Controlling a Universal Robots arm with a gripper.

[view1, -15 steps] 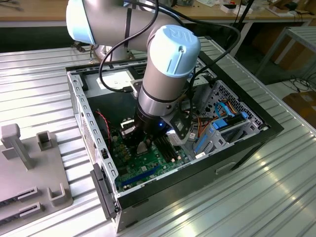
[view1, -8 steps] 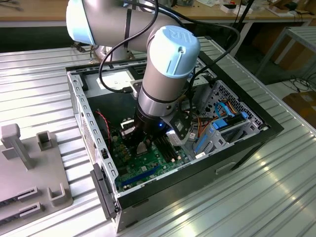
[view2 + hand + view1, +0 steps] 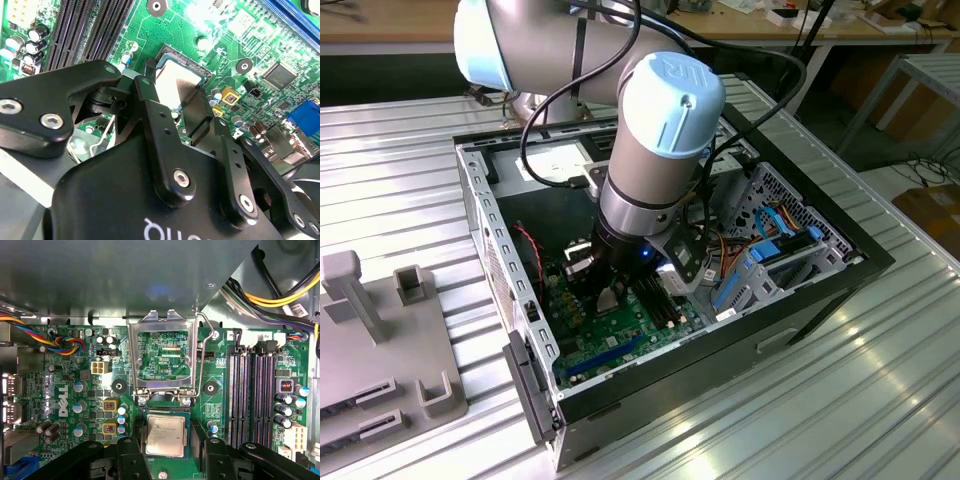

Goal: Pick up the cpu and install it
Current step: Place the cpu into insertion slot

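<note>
In the exterior view, the arm (image 3: 660,110) reaches down into an open computer case (image 3: 505,260) lying on a ribbed metal table (image 3: 820,400). The gripper (image 3: 609,297) is low over the green motherboard (image 3: 630,335).

In the second wrist view, the cpu (image 3: 172,82) shows its pale face up and lies flat within the silver-framed socket (image 3: 187,62). The black fingers (image 3: 150,100) are drawn narrow and clasp it by two opposite edges. One finger covers its near corner. The dark memory slots (image 3: 85,30) run off to one side.

In the first wrist view, the cpu (image 3: 165,435) is level over the socket, and its edges run parallel to the socket frame and to the memory slots (image 3: 250,390). It is square, so it shows no long axis. A finger (image 3: 131,455) stands just beside each of two opposite edges. The socket's metal load plate (image 3: 162,355) is swung open, hinged at the edge of the socket beyond the cpu. Its wire lever (image 3: 200,355) is released beside it.
</note>
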